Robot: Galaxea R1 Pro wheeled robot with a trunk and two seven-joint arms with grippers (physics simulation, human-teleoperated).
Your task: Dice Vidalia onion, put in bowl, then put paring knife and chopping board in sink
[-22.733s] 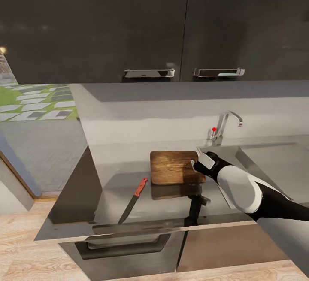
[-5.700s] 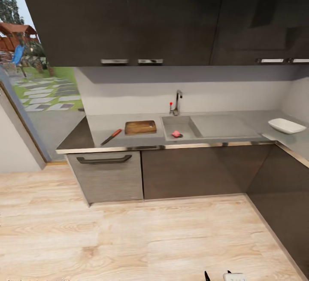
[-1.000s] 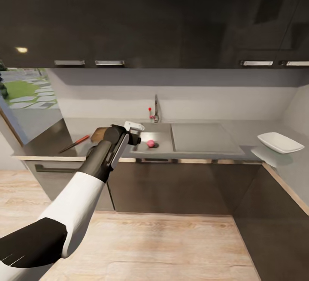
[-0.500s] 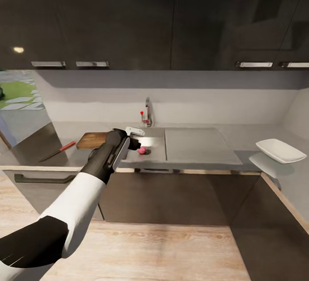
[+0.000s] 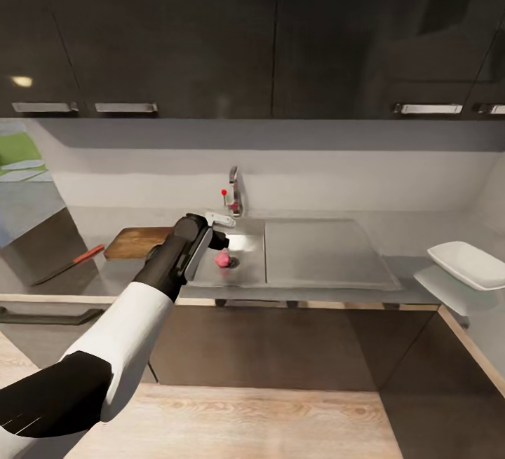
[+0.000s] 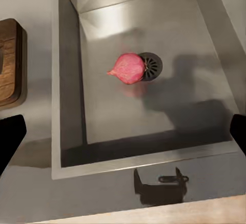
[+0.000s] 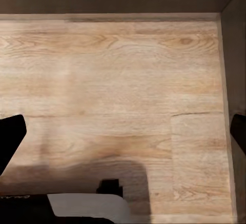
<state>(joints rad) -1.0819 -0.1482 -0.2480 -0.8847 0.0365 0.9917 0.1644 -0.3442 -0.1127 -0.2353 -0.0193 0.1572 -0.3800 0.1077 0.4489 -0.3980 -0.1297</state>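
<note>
The Vidalia onion [image 5: 223, 258] [image 6: 127, 68] is a small pinkish-red ball lying in the sink [image 5: 245, 243] [image 6: 169, 24] beside the round drain [image 6: 151, 65]. My left gripper [image 5: 221, 229] [image 6: 123, 134] hangs above the basin's near side, open, fingers spread wide with nothing between them. The chopping board [image 5: 137, 242] [image 6: 10, 62] lies on the countertop [image 5: 98, 280] left of the sink, and the paring knife [image 5: 70, 263] further left. At the far right stands the white bowl [image 5: 468, 263]. My right gripper [image 7: 123, 134] is open over the wood floor.
A chrome tap [image 5: 233, 193] with a red knob stands behind the basin. A flat drainboard [image 5: 315, 252] stretches right of the basin. Dark upper cabinets [image 5: 210, 31] hang over the counter. Lower cabinet fronts [image 5: 266, 336] meet a side counter run [image 5: 477, 347] at right.
The whole view has closed in on the counter and shifted. My left gripper now sits over the sink basin, nearer the onion. The onion, board and knife have not moved.
</note>
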